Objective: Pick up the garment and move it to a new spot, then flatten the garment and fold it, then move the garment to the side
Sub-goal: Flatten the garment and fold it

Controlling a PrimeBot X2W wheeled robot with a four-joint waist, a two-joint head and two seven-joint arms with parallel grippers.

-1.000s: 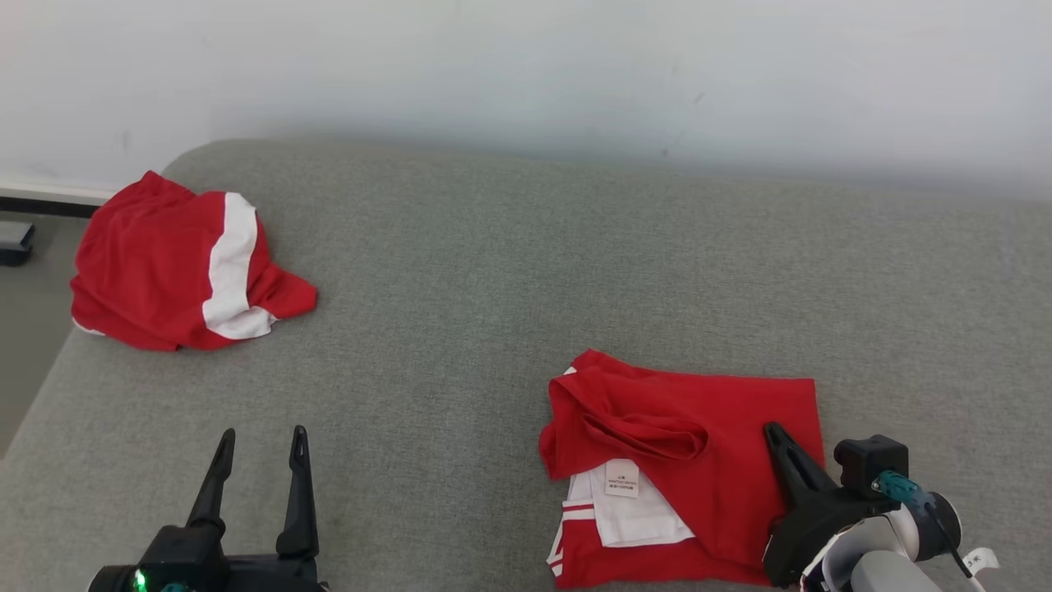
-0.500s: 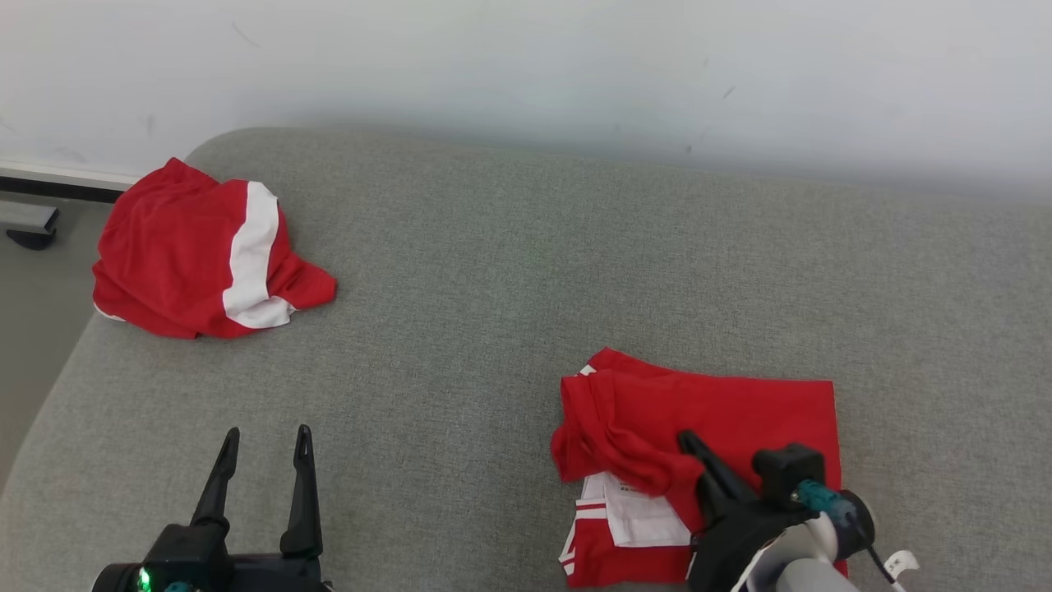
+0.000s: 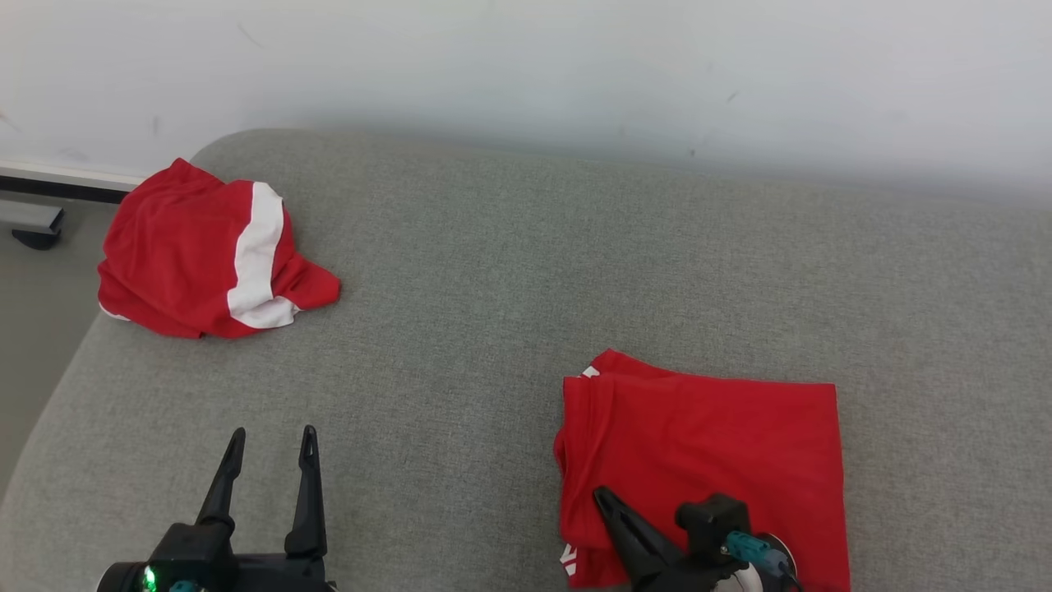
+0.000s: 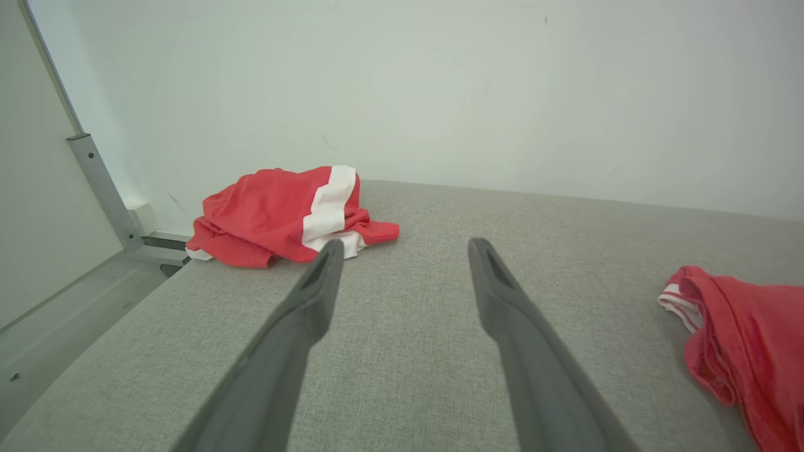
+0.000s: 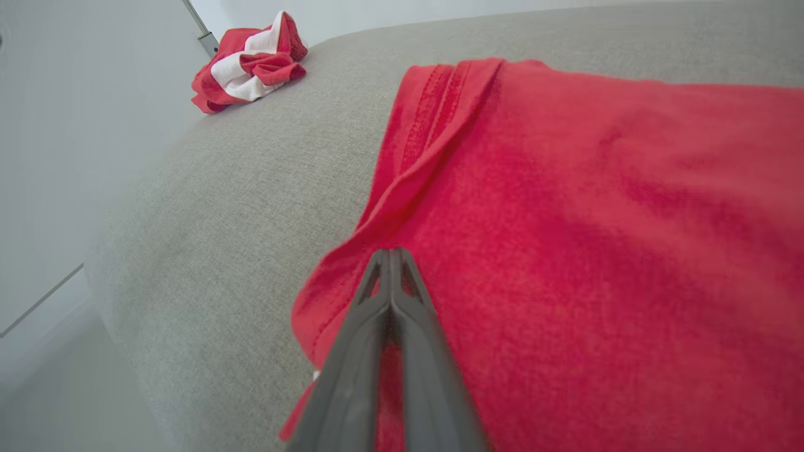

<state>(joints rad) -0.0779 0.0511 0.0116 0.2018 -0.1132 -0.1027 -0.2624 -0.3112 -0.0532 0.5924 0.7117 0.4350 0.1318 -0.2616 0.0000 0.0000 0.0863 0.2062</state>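
Item: garment [image 3: 715, 444], red, folded into a flat rectangle, white trim peeking at its near left corner; lies right front on the grey cushion [image 3: 460, 288]. Jaws of right gripper [image 3: 604, 496] clenched, tips on its left edge; jaws of left gripper [image 3: 273, 432] released above bare cushion.

Garment [image 3: 723, 444]: red, folded into a flat rectangle; spreads ahead and right of the right gripper's [image 3: 600, 493] closed jaws, edge crease beside their tips.
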